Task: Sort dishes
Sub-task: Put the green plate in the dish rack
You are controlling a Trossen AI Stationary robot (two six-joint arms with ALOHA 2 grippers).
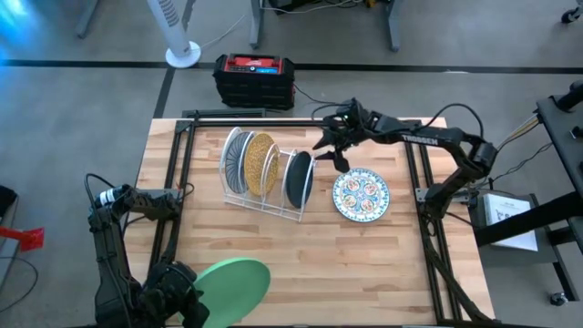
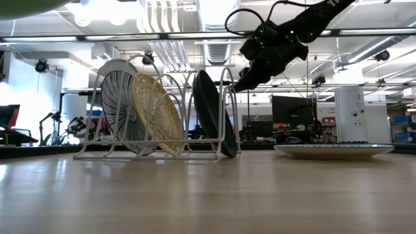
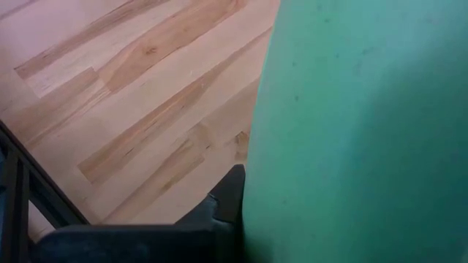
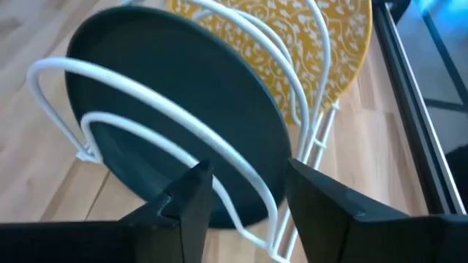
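1. The wooden table sat on a grey floor, with a white fan base and a black-and-red case beyond its far edge.
2. A white wire rack stood mid-table and held a white ribbed plate, a mustard-yellow plate and the dark teal plate, all on edge.
3. The blue floral plate lay flat just right of the rack.
4. The right gripper hung above the teal plate's slot, fingers apart, gripping nothing.
5. The left gripper sat at the near-left table edge, clamped on the rim of the light green plate.
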